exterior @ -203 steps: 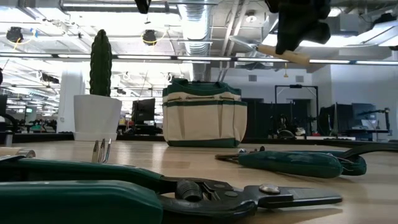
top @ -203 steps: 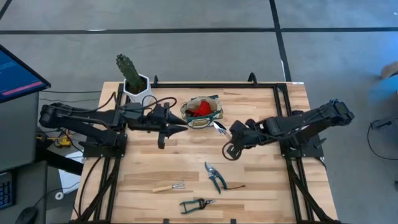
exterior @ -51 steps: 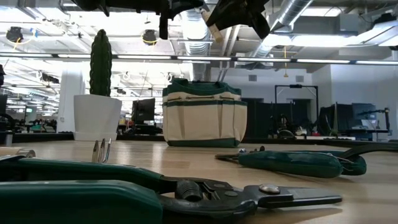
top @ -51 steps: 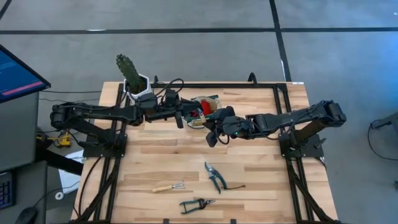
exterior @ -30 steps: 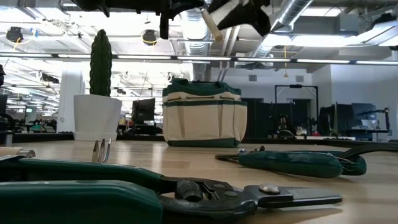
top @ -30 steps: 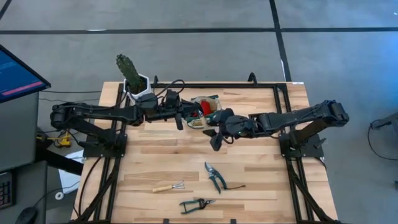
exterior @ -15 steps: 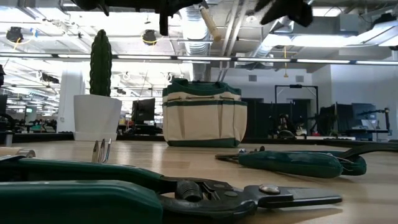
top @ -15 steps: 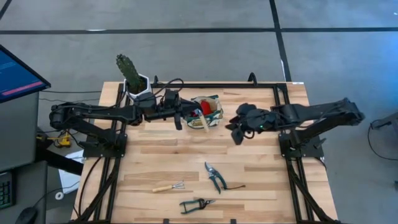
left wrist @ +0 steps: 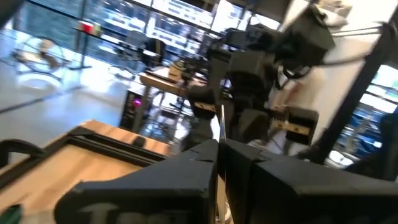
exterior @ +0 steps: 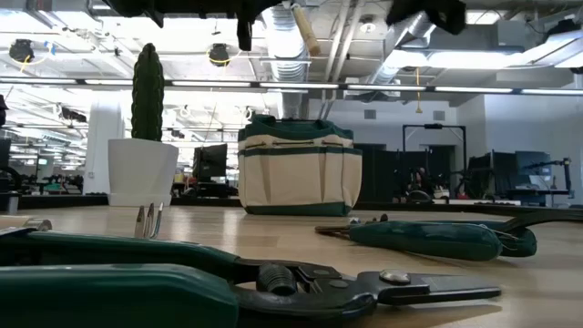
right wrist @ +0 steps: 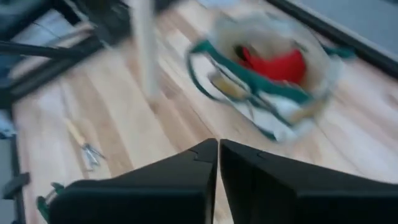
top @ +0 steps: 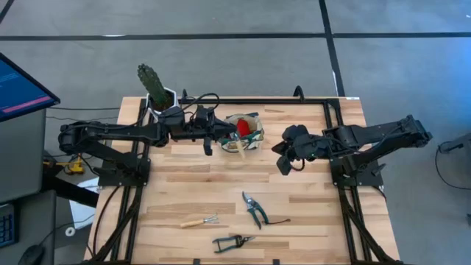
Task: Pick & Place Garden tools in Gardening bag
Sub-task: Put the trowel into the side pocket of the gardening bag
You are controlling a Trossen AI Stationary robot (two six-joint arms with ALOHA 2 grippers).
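The beige gardening bag (top: 255, 135) with green trim stands at the table's far middle, also in the low view (exterior: 299, 169), with a red item (top: 241, 126) inside. My left gripper (top: 223, 138) is level above the bag's left rim, shut on a wooden-handled trowel (top: 239, 145). My right gripper (right wrist: 219, 149) is shut and holds nothing. It hangs in the air to the right of the bag (top: 278, 151). Two green-handled shears (top: 254, 208) (top: 232, 241) and a small rake (top: 200, 221) lie flat near the front edge. My left gripper pinches the trowel's thin metal end (left wrist: 219, 124) between its two fingers, seen edge-on in its wrist view. The fingers come level from the table's left. The trowel is clear of everything. Its wooden handle (exterior: 305, 32) slants down toward the bag's open top.
A cactus in a white pot (top: 158, 96) stands at the far left corner, behind my left arm. A black frame runs along the table's far and side edges (top: 294, 99). Bare wood lies between the bag and the tools in front.
My right gripper has come away from the trowel above the bag and drawn back toward the table's right edge, rising a little. The trowel has stayed where it was in my left gripper, handle hanging over the bag.
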